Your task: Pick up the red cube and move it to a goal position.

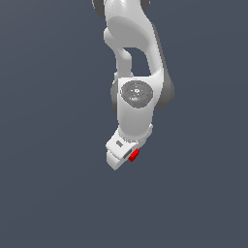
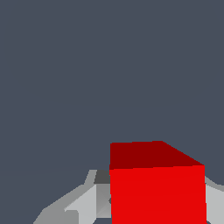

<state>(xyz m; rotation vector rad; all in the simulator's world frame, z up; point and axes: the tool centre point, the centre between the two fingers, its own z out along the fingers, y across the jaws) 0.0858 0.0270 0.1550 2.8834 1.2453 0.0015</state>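
In the exterior view, my white arm (image 1: pixel 135 92) hangs down from the top centre of the frame against a flat, dark blue-grey background that fills the whole picture. A round grey joint cap sits at the middle of the arm, just above the centre of the frame. Below it the wrist narrows and bends toward the lower left.

My tool (image 1: pixel 127 157) is the lowest part of the arm, a little below the frame's centre. The red cube (image 1: pixel 134 155) shows as a small bright red patch at the tool's tip, on its right side, touching the white body. It is far smaller than the tool.

In the wrist view, the red cube (image 2: pixel 157 192) is large and close, filling the lower right of the frame. Its front face is bright red and its top face a darker red. Pale grey parts of my fingers (image 2: pixel 83 203) show on both sides of it, pressed up against it at the lower edge of the frame. My tool is narrowed onto the cube and holds it. Everything above the cube is the same plain dark blue-grey.
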